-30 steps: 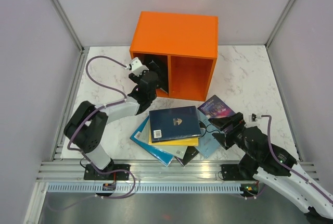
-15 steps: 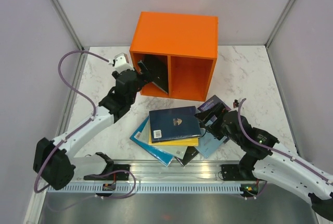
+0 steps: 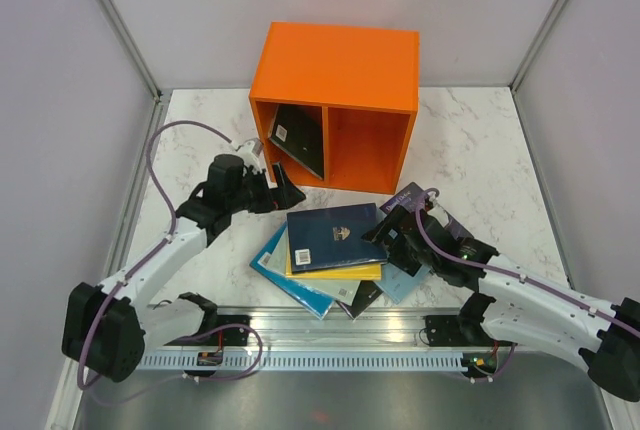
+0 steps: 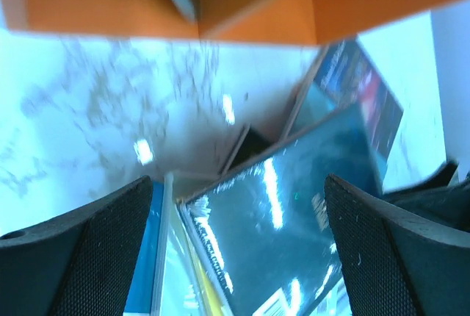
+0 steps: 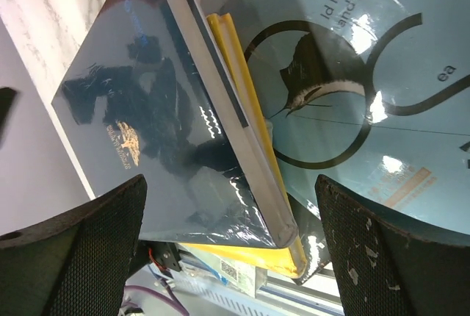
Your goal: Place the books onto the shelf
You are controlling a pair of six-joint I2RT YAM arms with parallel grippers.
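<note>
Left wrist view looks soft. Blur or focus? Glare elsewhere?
Left wrist: smeared all over, looks like motion blur; glare streaks on the navy book. Right wrist: sharp, bright reflections on the light blue book. Top external: sharp, evenly lit.

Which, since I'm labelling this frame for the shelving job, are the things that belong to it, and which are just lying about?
Job: orange shelf; dark book standing in its left compartment; pile of books, navy book on top; left end effector, right end effector, both open.
Just there: marble table; purple cable; metal rail.
</note>
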